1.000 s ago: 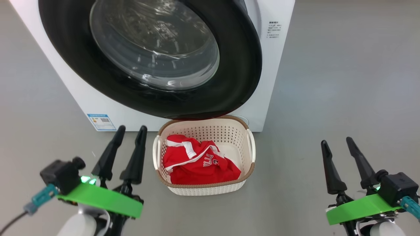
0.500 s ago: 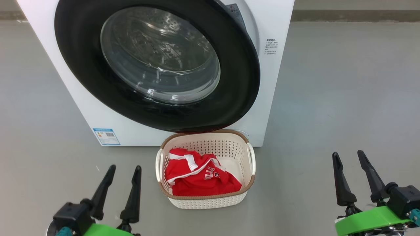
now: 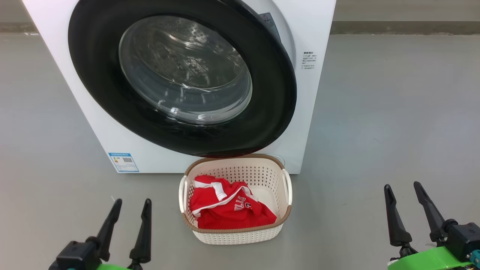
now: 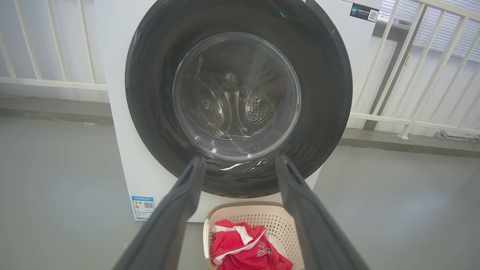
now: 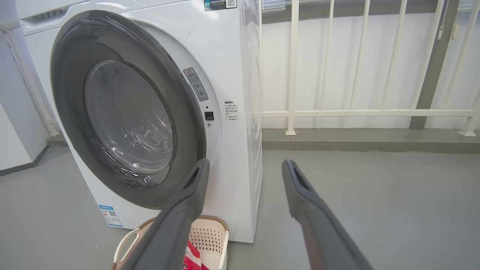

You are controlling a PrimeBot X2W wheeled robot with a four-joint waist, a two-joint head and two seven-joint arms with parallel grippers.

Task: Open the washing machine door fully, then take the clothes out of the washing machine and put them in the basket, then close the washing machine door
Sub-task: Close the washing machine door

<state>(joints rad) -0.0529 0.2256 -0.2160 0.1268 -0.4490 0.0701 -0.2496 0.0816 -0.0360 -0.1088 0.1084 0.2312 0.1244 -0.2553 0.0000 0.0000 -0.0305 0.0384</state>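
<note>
A big white front-loading washing machine point(image 3: 116, 146) stands on a smooth grey floor point(image 3: 375, 131), seen from in front and slightly above. Its large round glossy black door point(image 3: 183, 75), with a bulging clear glass window at the centre, is swung in against the machine's front. In the right wrist view the door's free right edge stands slightly off the white panel. A strip of the recess there is uncovered, showing a warning sticker and a small dark latch socket. Through the glass, the perforated steel drum point(image 4: 236, 105) can be made out. A small blue label point(image 3: 123, 162) sits low on the front, at the left.

Just in front of the machine, below the door's lower edge, sits a small cream plastic rectangular basket point(image 3: 236, 235) with perforated sides, a brown woven-look rim and two side handles. Bright red sports clothes point(image 3: 228, 210) with white trim and white lettering lie crumpled inside it, mostly toward its left and near side.

The left gripper point(image 3: 134, 202), with two long dark fingers, is at the lower left of the head view, beside the basket but apart from it. Its fingers are spread wide with nothing between them. The right gripper point(image 3: 401, 185) is at the lower right, well apart from the basket, also spread wide and empty. Both point toward the machine. A white railing point(image 5: 356, 112) runs along the pale wall behind.
</note>
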